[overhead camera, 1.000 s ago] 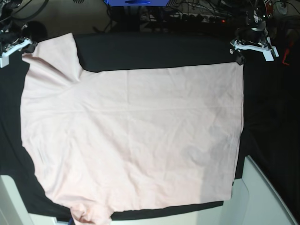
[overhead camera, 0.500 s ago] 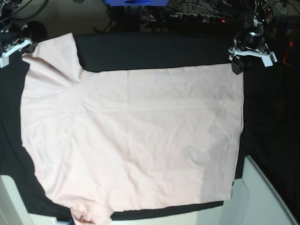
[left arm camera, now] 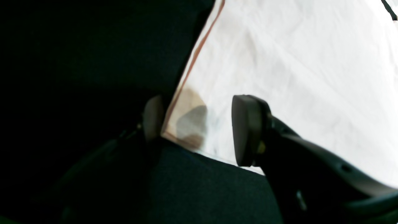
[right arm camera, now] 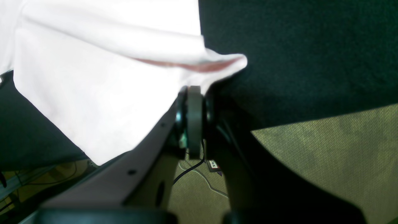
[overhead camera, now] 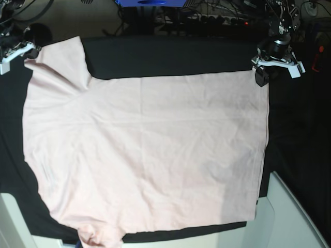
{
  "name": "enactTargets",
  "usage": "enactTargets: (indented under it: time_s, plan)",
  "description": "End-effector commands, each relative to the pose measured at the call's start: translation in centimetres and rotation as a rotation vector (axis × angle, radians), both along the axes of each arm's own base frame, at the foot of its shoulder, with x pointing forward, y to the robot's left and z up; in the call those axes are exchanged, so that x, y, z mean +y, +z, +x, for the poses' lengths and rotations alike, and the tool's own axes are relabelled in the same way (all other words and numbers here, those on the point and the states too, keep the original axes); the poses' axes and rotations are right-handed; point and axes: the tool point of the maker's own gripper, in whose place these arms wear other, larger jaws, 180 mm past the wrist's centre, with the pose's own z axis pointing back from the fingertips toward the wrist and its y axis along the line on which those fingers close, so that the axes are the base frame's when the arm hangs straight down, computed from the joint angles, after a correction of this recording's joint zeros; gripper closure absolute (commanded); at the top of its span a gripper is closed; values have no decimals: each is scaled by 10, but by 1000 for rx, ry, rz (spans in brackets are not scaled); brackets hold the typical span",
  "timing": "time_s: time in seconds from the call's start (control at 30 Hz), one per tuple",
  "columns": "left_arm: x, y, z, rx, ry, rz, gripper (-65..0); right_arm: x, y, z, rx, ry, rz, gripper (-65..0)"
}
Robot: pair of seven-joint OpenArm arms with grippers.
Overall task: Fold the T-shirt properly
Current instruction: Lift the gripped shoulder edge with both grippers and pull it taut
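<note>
The T-shirt [overhead camera: 150,150] is being shown spread flat, plain side up, over the black cloth [overhead camera: 170,57] that is covering the tabletop. A wide band of that cloth is lying bare beyond the shirt's far edge, and a narrower strip is lying bare past its hem, beside the left hand [overhead camera: 265,70]. At the shirt's near edge only a thin margin of cloth is being left, and the near sleeve is being cut off by the frame.

The left hand [left arm camera: 199,130] is being held with its jaws standing apart at a moderate gap, straddling the shirt's far hem corner; whether the pads [left arm camera: 248,130] are touching the fabric cannot be told. The other pad is being lost in the dark.

The right hand [right arm camera: 194,93] is being kept pinched tight on the far sleeve's edge, the fabric puckering above it. In the base view the right hand [overhead camera: 23,51] is being partly cut off at the frame's edge.
</note>
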Motion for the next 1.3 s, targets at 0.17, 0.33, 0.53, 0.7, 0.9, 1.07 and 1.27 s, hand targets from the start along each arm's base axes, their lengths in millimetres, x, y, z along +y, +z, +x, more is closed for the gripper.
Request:
enactTargets:
  time_s: [0.17,0.33,0.53,0.7,0.9,1.07,1.27]
  plan:
    - [-15,-10,-9,47,-55,-39,-72,-8,7,7,-31,3,-20,0]
    - [-18,-11,-9,47,-50,-45,-49,-8,7,7,-31,3,-20,0]
    - [-16,-10,-11,46,-44,-42,0,-8,7,6,-28,4,-19,0]
    - [-12,-9,-13,49,-44,-34,0,-12,14,9,-42,15,-46,0]
    - [-11,-7,-19,56,-55,-20,0,-16,32,0,-32,55,-107,0]
    - [-11,13,-18,24,-79,19,0,-10,32,-12,34,77,-100,0]
    - [-11,20,-20,14,-93,34,0,5,42,-23,36,98,-119,0]
